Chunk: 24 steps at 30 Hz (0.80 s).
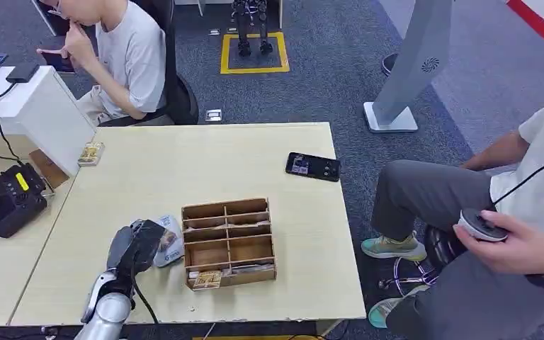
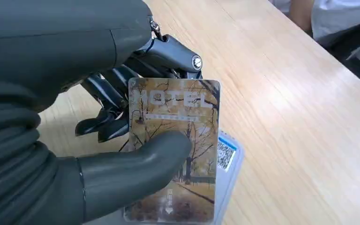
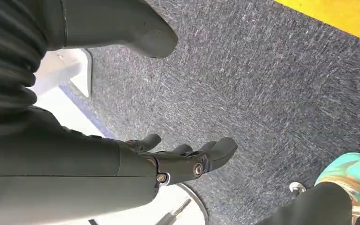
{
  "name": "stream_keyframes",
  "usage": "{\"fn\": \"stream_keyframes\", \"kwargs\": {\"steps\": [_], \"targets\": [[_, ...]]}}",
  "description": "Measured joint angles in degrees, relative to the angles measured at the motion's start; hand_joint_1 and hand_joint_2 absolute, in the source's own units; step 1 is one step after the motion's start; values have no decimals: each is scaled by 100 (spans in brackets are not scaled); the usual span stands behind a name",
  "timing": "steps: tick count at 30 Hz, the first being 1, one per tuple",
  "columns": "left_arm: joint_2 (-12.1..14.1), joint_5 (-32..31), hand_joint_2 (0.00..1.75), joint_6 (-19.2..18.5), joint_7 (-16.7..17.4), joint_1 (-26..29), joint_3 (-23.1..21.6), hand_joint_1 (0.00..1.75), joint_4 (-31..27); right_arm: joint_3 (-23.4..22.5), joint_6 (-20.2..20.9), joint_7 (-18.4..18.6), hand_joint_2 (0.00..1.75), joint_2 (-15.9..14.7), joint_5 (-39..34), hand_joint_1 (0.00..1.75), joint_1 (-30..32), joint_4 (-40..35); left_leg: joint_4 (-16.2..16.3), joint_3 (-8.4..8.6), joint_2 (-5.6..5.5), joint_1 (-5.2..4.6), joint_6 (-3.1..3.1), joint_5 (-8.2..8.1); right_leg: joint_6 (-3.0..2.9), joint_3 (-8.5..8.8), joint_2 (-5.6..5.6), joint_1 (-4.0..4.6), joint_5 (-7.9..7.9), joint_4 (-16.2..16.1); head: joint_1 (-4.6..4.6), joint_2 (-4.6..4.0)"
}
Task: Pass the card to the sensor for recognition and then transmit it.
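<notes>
A hotel card is pinched between the thumb and dark fingers of the left hand just beside the wooden organizer on the table, while the right hand is held empty, fingers apart, above the carpet.

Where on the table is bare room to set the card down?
Bare tabletop spans between the wooden organizer, the phone and the small card stack. A strip right of the organizer is free too. The organizer's left side is crowded by the left hand, which grips the hotel card over another card.
</notes>
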Motion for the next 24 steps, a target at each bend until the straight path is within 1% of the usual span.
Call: {"fn": "stream_keyframes", "kwargs": {"steps": [3,8,12,14,17,19,21,23,24], "targets": [[101,327,175,-138,-22,23,88,175,-215,0,0,0,175,0,0,0,10,0,0,0,0,1,-1,1,0,-2,1,1,0,1,0,0],[363,1442,175,-479,-68,32,201,175,-746,0,-9,0,175,-2,0,0,22,0,0,-4,1,4,-4,4,-1,-8,2,4,1,1,0,0],[632,2145,175,-656,0,-125,208,175,-1118,-2,-15,-2,175,-2,0,0,32,0,0,-6,-1,4,-5,5,-1,-9,0,5,1,1,0,0],[730,2493,175,-713,20,-232,208,175,-1237,-2,-15,-11,175,-2,0,0,31,0,0,-6,0,4,-5,5,-2,-9,1,4,1,1,-2,0],[822,2890,175,-674,15,-424,208,175,-1308,-2,-15,-28,175,-2,0,0,34,0,1,-6,0,4,-4,6,0,-9,2,4,4,1,0,0],[872,2817,175,-487,-18,-607,208,175,-1308,-2,-15,-35,175,-2,0,0,27,0,1,-7,0,3,-1,9,1,-10,1,4,5,1,2,0],[894,2411,175,-148,-100,-836,206,175,-1282,-2,-13,-22,175,-2,0,0,23,-2,1,-7,0,3,-1,9,2,-11,1,4,7,1,2,0],[898,1849,175,187,-212,-1058,171,175,-1221,2,-7,-22,175,-2,0,0,19,-2,1,-7,0,2,-1,9,2,-10,2,3,7,1,0,0],[898,1678,175,287,-258,-1155,151,175,-1190,13,-4,-22,175,-2,0,0,18,-2,2,-7,0,2,-1,9,2,-10,2,2,8,1,0,0]]}}
